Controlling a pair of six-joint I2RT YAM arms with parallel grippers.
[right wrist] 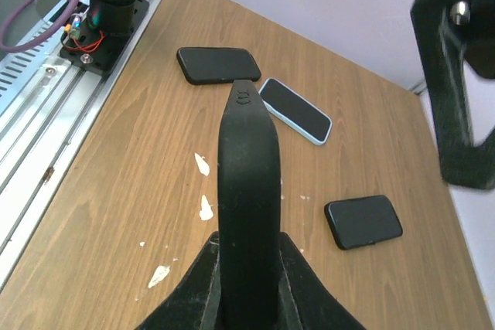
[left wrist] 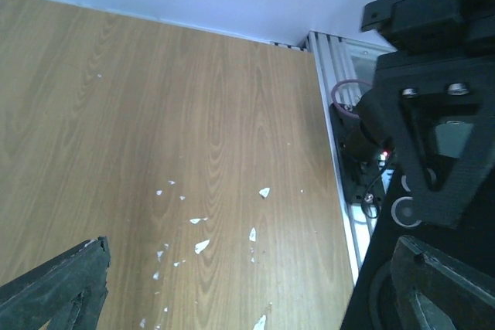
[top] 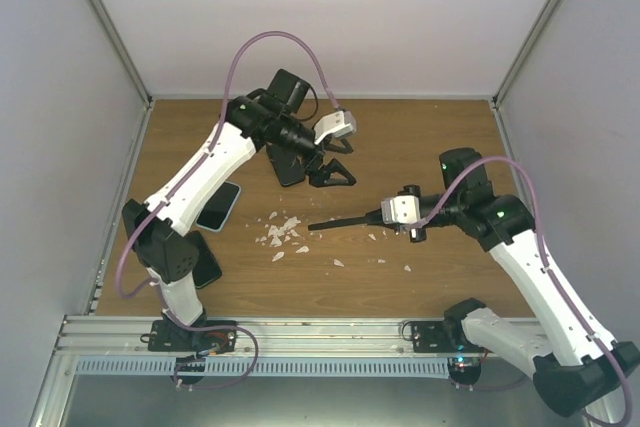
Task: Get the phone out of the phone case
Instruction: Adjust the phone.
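Wooden tabletop (top: 420, 147) beneath your two arms carries three phones: a phone in a pale blue case (top: 218, 205) lies flat at the left, close against your left arm. A dark phone (top: 208, 262) sits just nearer that arm's base, and a second dark phone (top: 290, 169) lies farther back beside your left gripper (top: 330, 169), whose jaws stand wide apart and hold nothing. Your right gripper (top: 375, 215) is clamped on a black phone, its end pointing left toward scattered white flakes (top: 282, 234) near the table's middle.
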